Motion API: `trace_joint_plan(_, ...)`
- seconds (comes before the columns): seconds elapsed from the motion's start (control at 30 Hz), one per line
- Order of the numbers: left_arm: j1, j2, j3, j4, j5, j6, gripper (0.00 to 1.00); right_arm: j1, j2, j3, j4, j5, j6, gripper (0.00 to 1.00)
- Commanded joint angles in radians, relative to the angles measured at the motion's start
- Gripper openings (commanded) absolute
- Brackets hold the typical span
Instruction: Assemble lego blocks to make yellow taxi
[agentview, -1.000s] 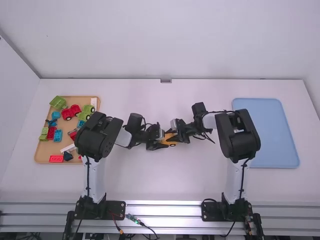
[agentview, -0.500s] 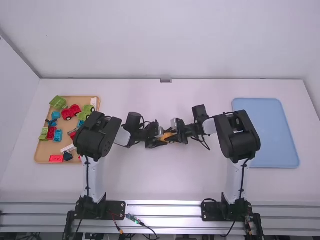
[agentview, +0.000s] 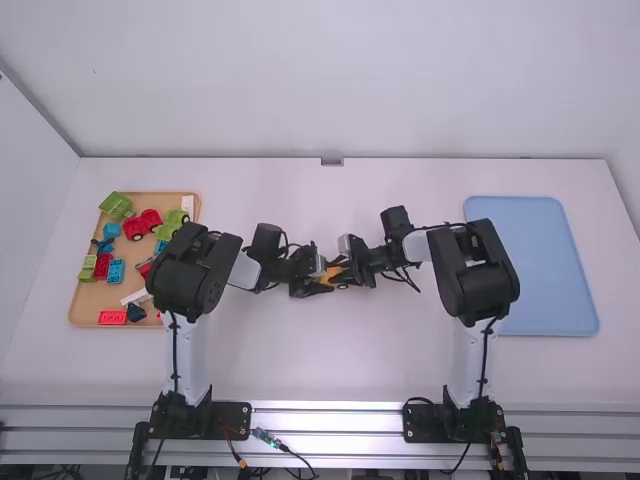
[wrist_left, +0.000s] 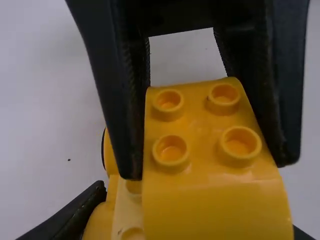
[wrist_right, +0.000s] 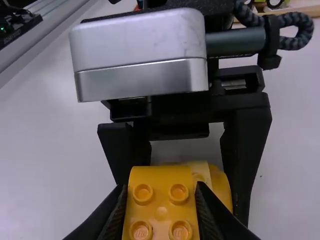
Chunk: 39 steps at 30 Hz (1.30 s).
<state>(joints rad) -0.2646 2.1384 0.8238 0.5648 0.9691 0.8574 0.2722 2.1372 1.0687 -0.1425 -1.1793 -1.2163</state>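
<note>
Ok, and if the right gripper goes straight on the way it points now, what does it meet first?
Most likely the left gripper, which faces the right gripper closely, with yellow blocks between them. Depth is unclear, so I cannot say which part would touch first.

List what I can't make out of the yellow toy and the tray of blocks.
Curved yellow studded block: underside; left wrist view, hidden by its top.
Same block: one end; cut off by that view's bottom edge.
Yellow toy: full outline; high view, behind the black left end effector and right end effector.
Tan tray: one part; high view, behind the left arm's black elbow.
</note>
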Motion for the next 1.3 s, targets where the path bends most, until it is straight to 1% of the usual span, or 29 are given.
trace_joint_plan(0.0,0.003,0.008,-0.025,-0.013,0.006,0.030,0.06,0.001,0.030,0.012,-0.002,0.099,-0.038,0.07)
trace_joint_plan(0.07,0.003,0.008,-0.031,-0.009,0.006,0.030,0.08,0.001,0.030,0.012,0.006,0.100,-0.038,0.08)
trace_joint_plan(0.33,0.003,0.008,-0.033,-0.011,0.006,0.029,0.09,0.000,0.030,0.051,-0.031,0.075,-0.041,0.07)
trace_joint_plan(0.5,0.003,0.008,-0.031,-0.008,0.006,0.023,0.12,-0.006,0.030,0.064,-0.024,0.046,-0.041,0.07)
trace_joint_plan(0.67,0.003,0.008,-0.032,-0.020,-0.015,0.023,0.14,-0.005,0.030,0.067,-0.022,0.068,-0.041,0.08)
trace_joint_plan(0.8,0.003,0.008,-0.032,-0.045,-0.028,0.023,0.13,-0.003,0.027,0.089,-0.036,0.027,-0.039,0.08)
trace_joint_plan(1.0,0.003,0.008,-0.032,-0.056,-0.043,0.031,0.12,-0.005,-0.001,0.117,-0.135,0.021,-0.133,0.07)
trace_joint_plan(1.27,0.003,0.008,-0.032,-0.039,-0.043,0.023,0.12,-0.005,-0.010,0.107,-0.131,0.022,-0.108,0.05)
